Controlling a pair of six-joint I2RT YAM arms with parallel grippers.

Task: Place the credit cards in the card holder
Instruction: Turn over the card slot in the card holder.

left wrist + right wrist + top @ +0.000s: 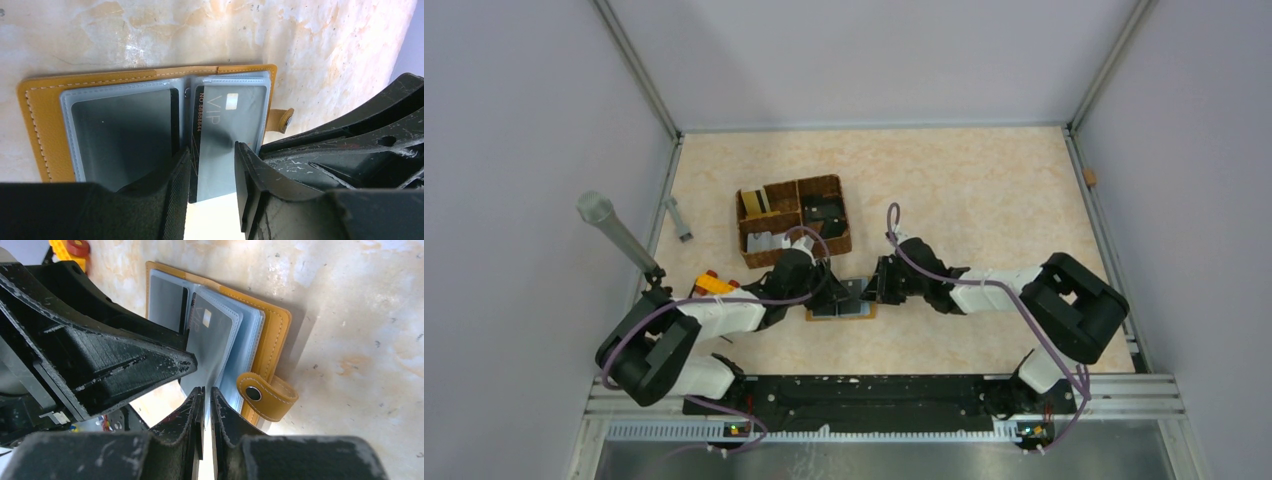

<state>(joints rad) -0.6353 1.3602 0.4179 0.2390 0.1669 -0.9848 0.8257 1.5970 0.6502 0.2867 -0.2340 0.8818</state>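
Spreading across the middle of the view, the marbled counter (984,200) carries a brown woven basket (822,181) near its middle. Several credit cards (824,212) lie in the basket's compartments, so most of the job looks undone. Nearer the arms, between the two tools, the card holder (45,90) lies open and flat with its clouded plastic pockets facing up. The right tool (207,395) is clenched on the free edge of one clear pocket leaf, holding it up off the others. The left tool (212,160) is loosened, its jaws apart on either side of a grey VIP card (225,125) rather than clamped on it. That card sits most of the way into the right-hand pocket, its near end poking out between the fingers. I judge it nearly seated: a last push remains, then the cards in the basket. The opposite pocket shows a dark edge, perhaps a card inside; I cannot be sure. The strap's small stud (253,393) is unfastened.
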